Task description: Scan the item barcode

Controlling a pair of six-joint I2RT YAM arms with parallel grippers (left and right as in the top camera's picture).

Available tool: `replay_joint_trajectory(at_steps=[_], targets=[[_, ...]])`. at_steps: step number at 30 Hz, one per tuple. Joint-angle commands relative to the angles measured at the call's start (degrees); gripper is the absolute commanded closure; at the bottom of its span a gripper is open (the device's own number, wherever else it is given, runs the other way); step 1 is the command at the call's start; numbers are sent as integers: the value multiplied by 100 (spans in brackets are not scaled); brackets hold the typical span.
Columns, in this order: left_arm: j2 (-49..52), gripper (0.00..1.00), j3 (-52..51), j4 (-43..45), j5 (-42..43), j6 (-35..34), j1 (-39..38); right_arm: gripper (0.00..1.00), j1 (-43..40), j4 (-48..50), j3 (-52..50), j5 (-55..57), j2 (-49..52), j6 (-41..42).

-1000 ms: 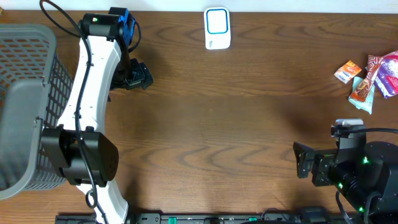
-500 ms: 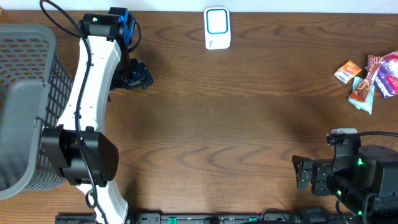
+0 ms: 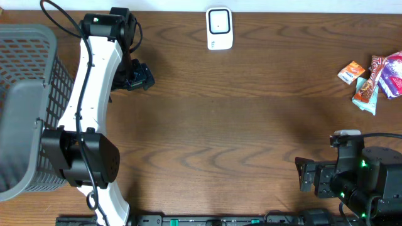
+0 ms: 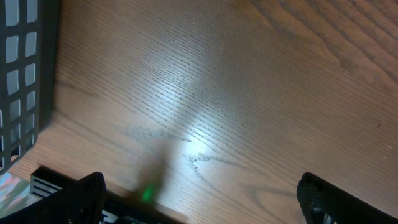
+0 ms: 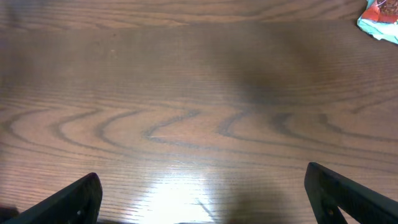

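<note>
Snack packets [image 3: 374,78] lie in a cluster at the far right edge of the tabletop [image 3: 239,125], well apart from both arms.
Left end effector [image 4: 199,199] and right end effector [image 5: 202,196] are both spread wide over bare wood, holding nothing.

The basket [image 3: 25,100] fills the left edge of the overhead frame, at the left end of the table [image 3: 239,119]. The scanner [image 3: 219,28] lies at top centre, with the snack packets [image 3: 374,75] clustered far off at the upper right. The left gripper [image 3: 141,76] is in the upper left, right of the basket; the right gripper [image 3: 301,174] is in the lower right, well below the packets
</note>
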Motion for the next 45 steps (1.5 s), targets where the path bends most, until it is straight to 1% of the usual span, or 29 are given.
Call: replay_joint_trajectory(at_steps=[1,4,7,11,14,17,24,32,35,39,45], targets=[[46,2,-26,-15,-35,-11,20,1,31,-17,-55,48,-157,-68],[46,2,-26,-15,-35,-11,20,1,31,90,-109,28,-308,-70],[46,2,-26,-15,-35,-11,20,1,28,470,-275,26,-575,-70],[46,2,-26,-15,-35,-11,17,1,28,1318,-839,22,-1099,-92],[46,2,-26,-15,-35,-9,17,1,28,1869,-1388,-197,-1499,-433],[46,2,-26,-15,-35,-11,20,1,28,2612,-2081,-466,-1908,-769],[46,2,-26,-15,-35,-11,20,1,24,4583,-3648,-813,-2802,-756],[46,2,-26,-15,-35,-11,20,1,24,6758,-4996,-811,-3200,-776],[46,2,-26,-15,-35,-11,17,1,24,7394,-5405,-811,-3298,-774],[46,2,-26,-15,-33,-11,17,1,15,7971,-5884,-756,-3550,-776],[46,2,-26,-15,-33,-11,17,1,-114,8415,-6299,-704,-3748,-772]])
